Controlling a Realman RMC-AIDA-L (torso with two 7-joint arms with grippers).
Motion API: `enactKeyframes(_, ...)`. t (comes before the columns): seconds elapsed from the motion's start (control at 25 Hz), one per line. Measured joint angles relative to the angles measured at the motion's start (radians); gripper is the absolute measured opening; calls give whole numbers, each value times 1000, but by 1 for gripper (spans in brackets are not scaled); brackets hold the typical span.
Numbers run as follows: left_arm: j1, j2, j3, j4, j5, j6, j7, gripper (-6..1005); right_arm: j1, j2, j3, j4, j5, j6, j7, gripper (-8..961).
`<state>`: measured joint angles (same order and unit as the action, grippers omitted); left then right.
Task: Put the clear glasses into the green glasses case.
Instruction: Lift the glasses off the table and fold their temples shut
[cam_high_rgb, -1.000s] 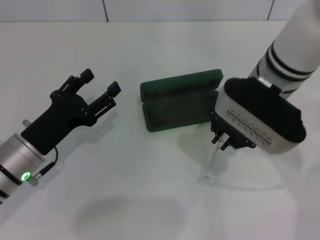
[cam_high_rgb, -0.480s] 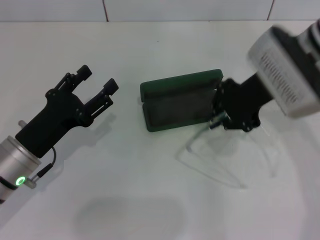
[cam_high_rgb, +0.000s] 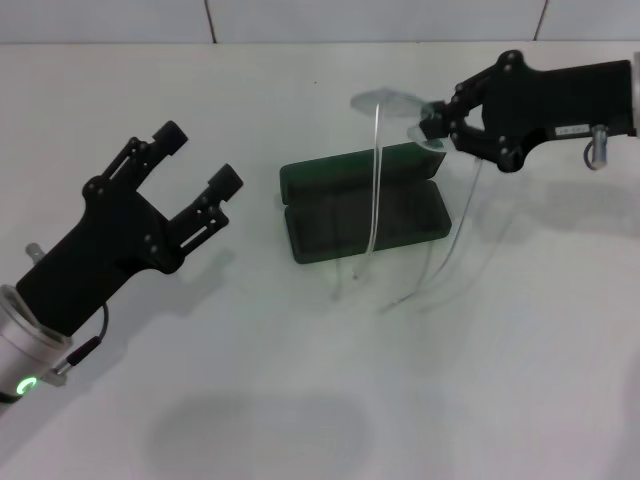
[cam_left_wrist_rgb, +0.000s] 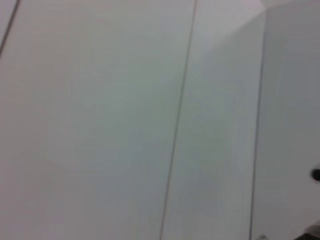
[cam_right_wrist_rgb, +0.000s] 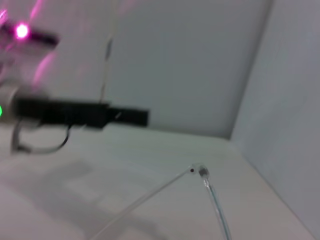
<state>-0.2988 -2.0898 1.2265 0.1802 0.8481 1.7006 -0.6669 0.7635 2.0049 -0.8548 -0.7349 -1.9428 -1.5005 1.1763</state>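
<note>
- The green case (cam_high_rgb: 365, 205) lies open in the middle of the head view on the white surface (cam_high_rgb: 300, 400). Its lid is folded back toward the top of the frame, and the dark inside faces up with nothing in it.
- The clear glasses (cam_high_rgb: 385, 150) are off the surface. They hang in the air at upper centre-right, above the case's right half.
- The right tool (cam_high_rgb: 432, 124) reaches in from the upper right edge, its fingers pinched on the glasses at the front, near the lenses.
- The two thin arms of the glasses trail downward in the picture, across the case and toward the surface just below it. Whether their tips touch anything cannot be told.
- The right wrist view shows a hinge and thin clear arms against the pale surface, and the left tool at left.
- The left tool (cam_high_rgb: 195, 160) sits at middle left, well apart from the case, with its fingers spread and nothing between them. The left wrist view shows only blank pale wall.
- My judgement is that the pick-up is done and the carry is nearly over the target.
- Still left are lowering the glasses into the tray, probably with the arms folded or laid flat so they fit, and then letting go.
</note>
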Motion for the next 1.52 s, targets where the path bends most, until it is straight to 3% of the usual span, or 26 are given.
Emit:
enactKeyframes(0.2,-26,1,1,8,61,22,7,830,-7,-3,20,63,50,-3,102,83)
enactKeyframes(0.52,-139,2,2,10,175,62,19,830,65,-21,-21,198,46,-11,338,81)
enactKeyframes(0.72,-192,-3,4,11,235,79,34,831,81,-26,-89,207,45,-5,458,81)
enactKeyframes(1.0,-225,-9,73,12,245,81,56,831,122,-45,-93,242,49,-31,535,78)
enactKeyframes(1.52,-275,-15,114,-4,241,68,49,831,166,-23,-120,241,48,-81,528,72)
